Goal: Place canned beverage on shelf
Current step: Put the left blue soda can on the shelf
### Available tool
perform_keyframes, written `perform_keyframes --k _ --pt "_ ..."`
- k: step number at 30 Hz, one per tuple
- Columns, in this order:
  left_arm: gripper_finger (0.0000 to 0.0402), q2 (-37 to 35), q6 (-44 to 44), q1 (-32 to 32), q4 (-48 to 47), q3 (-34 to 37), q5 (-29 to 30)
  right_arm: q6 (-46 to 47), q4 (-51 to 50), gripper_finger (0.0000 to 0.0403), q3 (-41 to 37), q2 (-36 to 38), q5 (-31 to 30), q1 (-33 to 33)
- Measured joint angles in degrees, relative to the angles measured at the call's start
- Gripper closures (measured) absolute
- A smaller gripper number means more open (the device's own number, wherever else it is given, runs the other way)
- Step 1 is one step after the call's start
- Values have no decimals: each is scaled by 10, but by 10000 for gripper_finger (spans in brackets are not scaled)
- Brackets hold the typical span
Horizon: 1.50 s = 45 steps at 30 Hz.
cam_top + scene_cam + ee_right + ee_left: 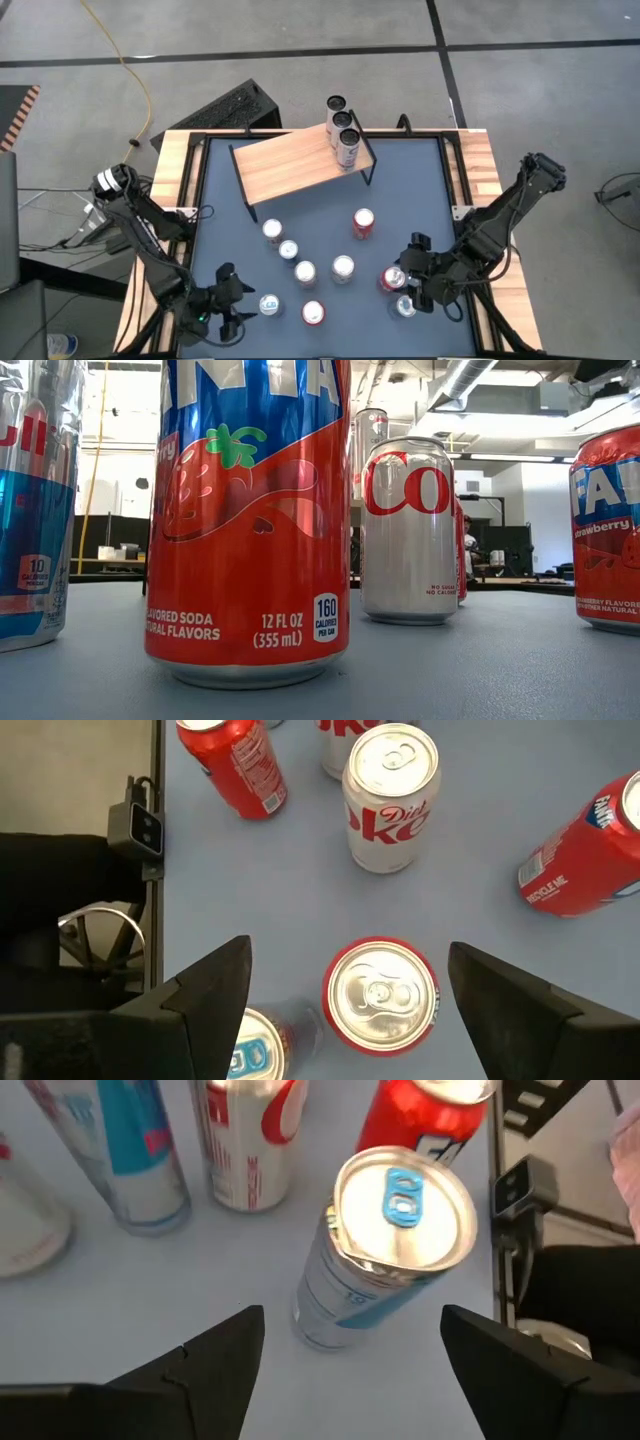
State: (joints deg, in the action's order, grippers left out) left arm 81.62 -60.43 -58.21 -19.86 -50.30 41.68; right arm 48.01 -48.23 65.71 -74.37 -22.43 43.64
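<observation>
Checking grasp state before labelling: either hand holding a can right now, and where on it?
Nothing held. Left hand is open, short of the silver can with the blue tab. Right hand is open above a red can, not gripping.

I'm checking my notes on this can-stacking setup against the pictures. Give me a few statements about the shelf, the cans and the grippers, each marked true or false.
1. Three cans stand on the shelf. True: the cans on the shelf sit in a row at its right end.
2. The left gripper is closed on a can. False: its fingers stand open on either side of the blue-tabbed can, not touching it.
3. The right gripper is open above a red can. True.
4. The shelf lies tipped on its side. False: it stands on its legs, board up.
5. No cans are left on the table. False: several are.
</observation>
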Motion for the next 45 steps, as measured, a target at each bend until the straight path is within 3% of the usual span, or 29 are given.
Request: perform_keyframes --k 7,16,29,34,40,45 --pt "111 42 14 -38 11 0 101 -3 7 81 0 0 0 -3" --pt "111 141 13 -29 93 0 138 -1 10 81 -1 0 0 -17" --pt "111 193 16 -21 121 18 213 0 36 81 -1 0 0 -25" --pt "111 193 38 -13 299 104 219 0 46 81 -1 0 0 -26" --pt "111 193 176 3 577 183 197 -8 45 81 0 0 0 -25" --pt "111 193 289 26 667 197 154 -18 46 81 -1 0 0 -26"
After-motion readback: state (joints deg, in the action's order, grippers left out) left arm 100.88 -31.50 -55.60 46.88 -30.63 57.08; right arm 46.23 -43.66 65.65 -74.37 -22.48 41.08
